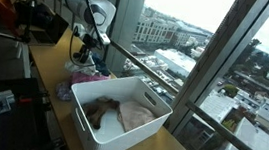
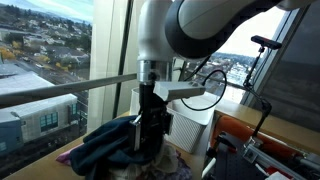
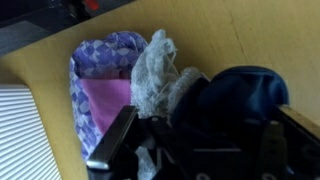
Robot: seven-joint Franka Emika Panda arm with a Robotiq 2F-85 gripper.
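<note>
Here, in an exterior view, the gripper stands low over a heap of clothes on the wooden counter, just beside a white basket holding tan garments; in an exterior view, it is clenched and sunk into a dark blue cloth; in the wrist view, that cloth bunches between the fingers, touching a white lacy cloth and a purple patterned cloth; whether it is pinched cannot be told.

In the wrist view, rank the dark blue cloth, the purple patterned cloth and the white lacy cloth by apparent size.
1 and 2, too close to rank: dark blue cloth, partly hidden, and purple patterned cloth.
3: white lacy cloth.
</note>
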